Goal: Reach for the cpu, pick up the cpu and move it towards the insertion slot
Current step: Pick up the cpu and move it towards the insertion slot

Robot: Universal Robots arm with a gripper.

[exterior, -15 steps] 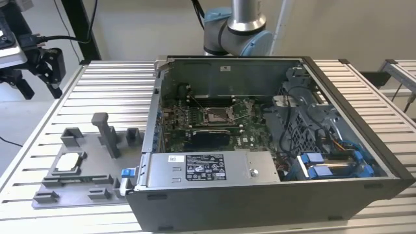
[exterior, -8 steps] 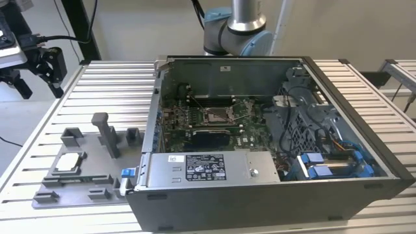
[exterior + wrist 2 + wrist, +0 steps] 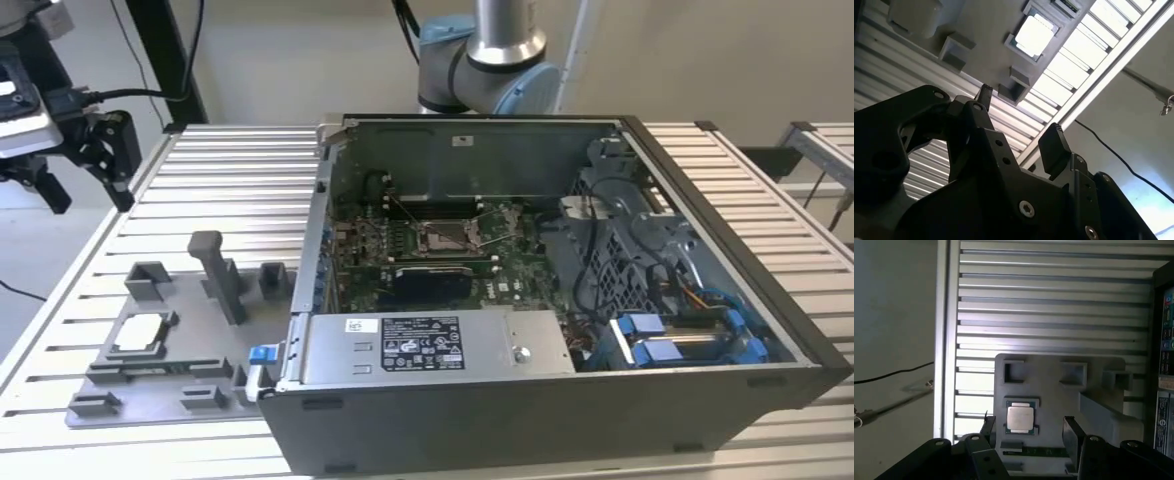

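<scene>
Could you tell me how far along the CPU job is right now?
Nothing is finished yet. The cpu lies in its recess on the grey tray, untouched. In hand: the reach, with the open, empty gripper hanging clear of the tray and the cpu straight ahead of it in the first wrist view. Left: grasping it and carrying it toward the insertion slot on the green board.

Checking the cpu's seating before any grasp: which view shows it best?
The first wrist view: the cpu faces the camera squarely, lying in its recess in the grey tray. The second wrist view shows it obliquely, washed bright; in the exterior view it lies far off, at the exterior view's left.
</scene>
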